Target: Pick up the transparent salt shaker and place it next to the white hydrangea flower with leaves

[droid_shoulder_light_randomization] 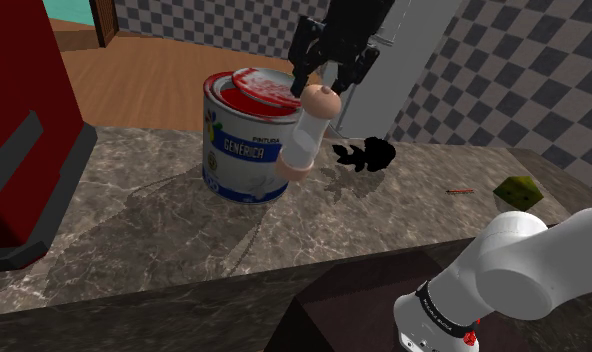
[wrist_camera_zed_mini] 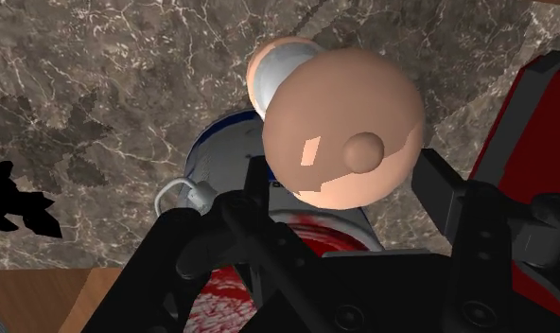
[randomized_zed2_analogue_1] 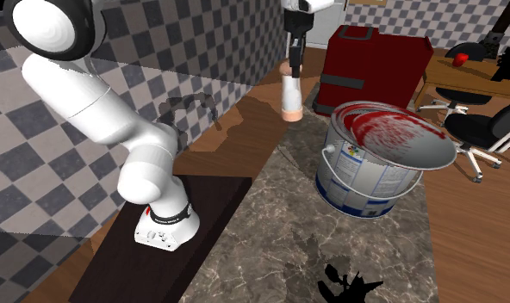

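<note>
Shoulder view: black fingers [droid_shoulder_light_randomization: 302, 68] pinch a clear salt shaker [droid_shoulder_light_randomization: 306, 140] by its pink top, above the marble counter [droid_shoulder_light_randomization: 134, 225] beside a paint can [droid_shoulder_light_randomization: 244, 150]. Second exterior view: it hangs in the air. Wrist view: fingers clasp that top

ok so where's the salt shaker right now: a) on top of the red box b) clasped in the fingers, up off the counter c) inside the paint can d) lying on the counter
b: the salt shaker hangs clasped between the fingers beside the paint can, its lower end clear of the counter.
</note>
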Tool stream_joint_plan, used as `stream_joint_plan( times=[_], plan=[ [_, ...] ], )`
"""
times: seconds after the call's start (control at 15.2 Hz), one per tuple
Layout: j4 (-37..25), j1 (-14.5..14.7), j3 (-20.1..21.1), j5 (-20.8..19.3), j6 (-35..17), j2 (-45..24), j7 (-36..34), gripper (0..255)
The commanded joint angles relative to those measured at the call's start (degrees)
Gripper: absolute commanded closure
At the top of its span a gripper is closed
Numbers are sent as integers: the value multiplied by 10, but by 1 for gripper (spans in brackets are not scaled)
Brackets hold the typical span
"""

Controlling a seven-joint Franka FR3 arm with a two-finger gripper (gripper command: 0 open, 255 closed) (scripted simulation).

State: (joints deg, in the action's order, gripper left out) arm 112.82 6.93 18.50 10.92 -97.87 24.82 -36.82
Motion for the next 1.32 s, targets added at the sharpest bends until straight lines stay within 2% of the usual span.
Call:
stream_joint_plan(
  times=[0.0, 0.53, 1.25],
  plan=[
    [-15, -1, -1, -2, 12, -4, -1, 255],
    [64, -19, -95, -11, 39, 87, 108, 255],
    [106, -57, -225, -68, 78, 151, 255, 255]
  ],
)
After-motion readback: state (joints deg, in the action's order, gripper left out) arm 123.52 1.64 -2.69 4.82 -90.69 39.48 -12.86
